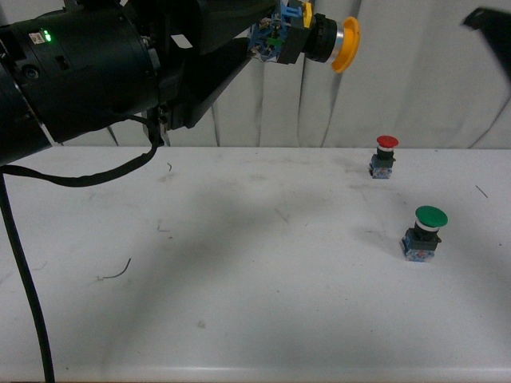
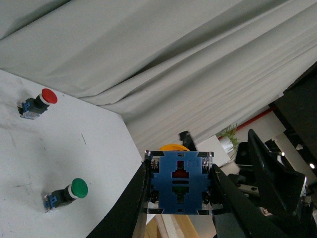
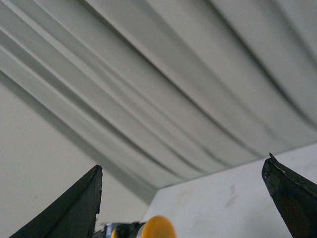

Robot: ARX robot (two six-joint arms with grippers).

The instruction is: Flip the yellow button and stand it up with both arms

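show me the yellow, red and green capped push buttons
yellow-capped push button (image 1: 346,45), front view, on its round cap
red-capped push button (image 1: 387,143), front view, on its cap
green-capped push button (image 1: 431,216), front view, on its cap

yellow button (image 1: 315,38): smooth plastic cap with a slight gloss; bright metal ring behind it; black plastic collar; blue plastic base
left pincer (image 2: 181,193): matt black, plastic-looking
right pincer (image 3: 183,198): matt black, edges look rough
left arm (image 1: 80,72): black housing, satin sheen; metal or plastic, can't tell
cable (image 1: 24,279): black, smooth rubbery-looking sheath
tabletop (image 1: 239,263): white, matt, smooth; grey scuffs and smudges
red button (image 1: 385,156), green button (image 1: 424,233): smooth plastic caps, low gloss
curtain (image 1: 415,72): pale grey cloth, matt, soft folds
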